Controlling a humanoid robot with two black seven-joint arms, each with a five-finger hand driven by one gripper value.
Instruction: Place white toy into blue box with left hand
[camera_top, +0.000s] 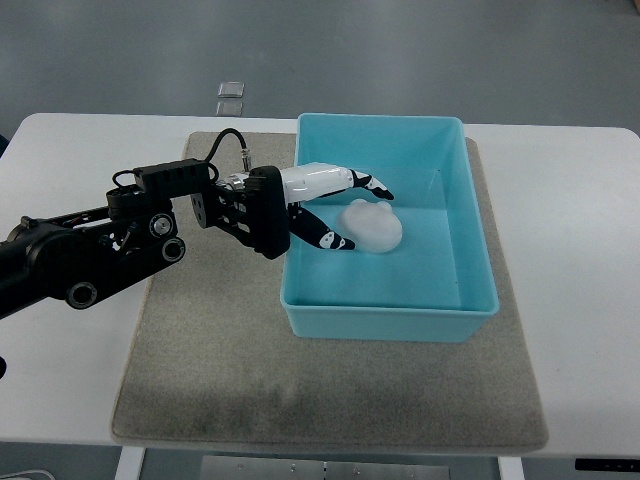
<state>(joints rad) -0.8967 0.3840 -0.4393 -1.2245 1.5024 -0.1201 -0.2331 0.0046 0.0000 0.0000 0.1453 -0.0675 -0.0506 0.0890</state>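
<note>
The white toy (373, 226) lies on the floor of the blue box (470, 210), left of its middle. My left hand (352, 212) reaches over the box's left wall, with the fingers spread on either side of the toy's left end. The fingers look relaxed and open, close to the toy or just touching it; they do not close around it. The left arm comes in from the picture's left edge. The right arm does not show.
The box stands on a grey mat (220, 370) on a white table (580, 250). Two small clear items (230, 97) lie on the floor beyond the table's far edge.
</note>
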